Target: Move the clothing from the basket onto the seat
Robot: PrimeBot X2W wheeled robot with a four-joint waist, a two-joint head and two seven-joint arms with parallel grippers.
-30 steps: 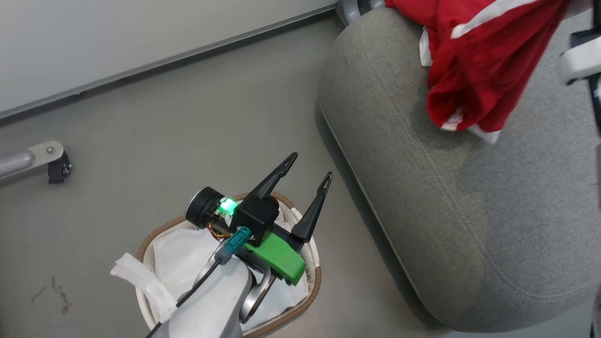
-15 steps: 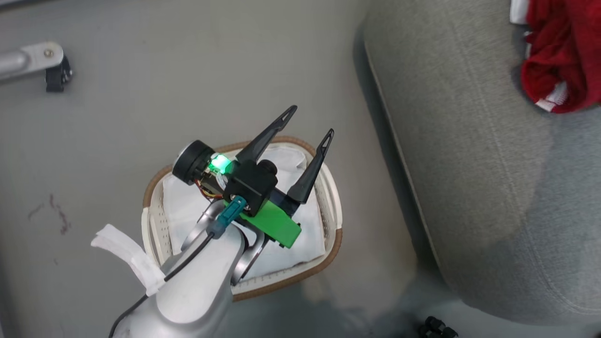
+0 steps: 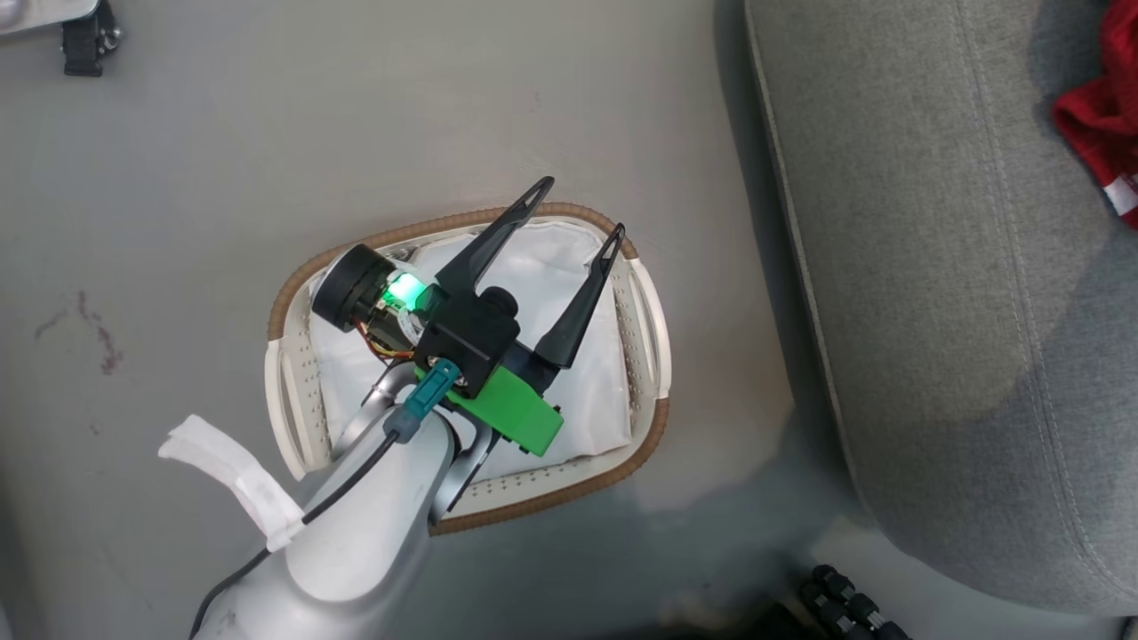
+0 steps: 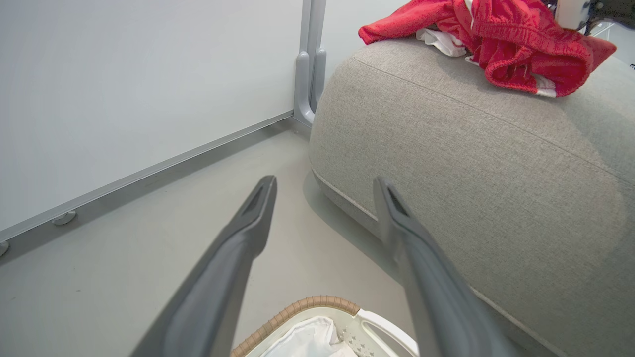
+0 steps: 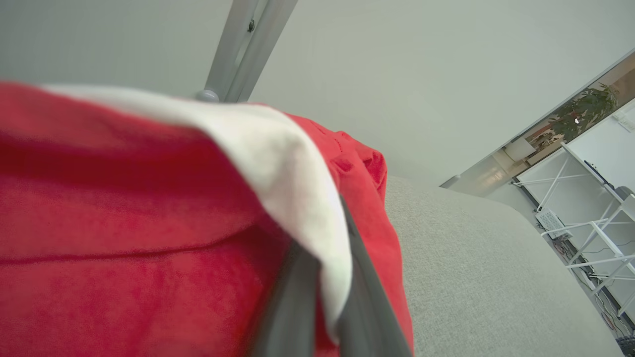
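Observation:
The white basket (image 3: 649,444) with its brown rim stands on the floor, showing only its white liner (image 3: 569,302). My left gripper (image 3: 581,206) hovers over it, open and empty; in the left wrist view my left gripper (image 4: 325,181) points toward the grey seat (image 4: 471,163), above the basket rim (image 4: 297,305). Red clothing (image 4: 516,44) lies bunched on top of the seat, and shows at the right edge of the seat (image 3: 933,267) as clothing (image 3: 1107,116). My right gripper (image 5: 327,282) is shut on red clothing (image 5: 149,223) with a white stripe, over the seat (image 5: 471,277).
A metal leg with a black caster (image 3: 80,27) is on the floor at the far left. A wall with a baseboard (image 4: 149,171) and a grey post (image 4: 307,59) stand behind the seat. Dark parts (image 3: 845,604) show at the bottom edge.
The head camera has swung down and left, so the basket sits more central and the clothing is at the right edge. The left gripper stays open over the basket.

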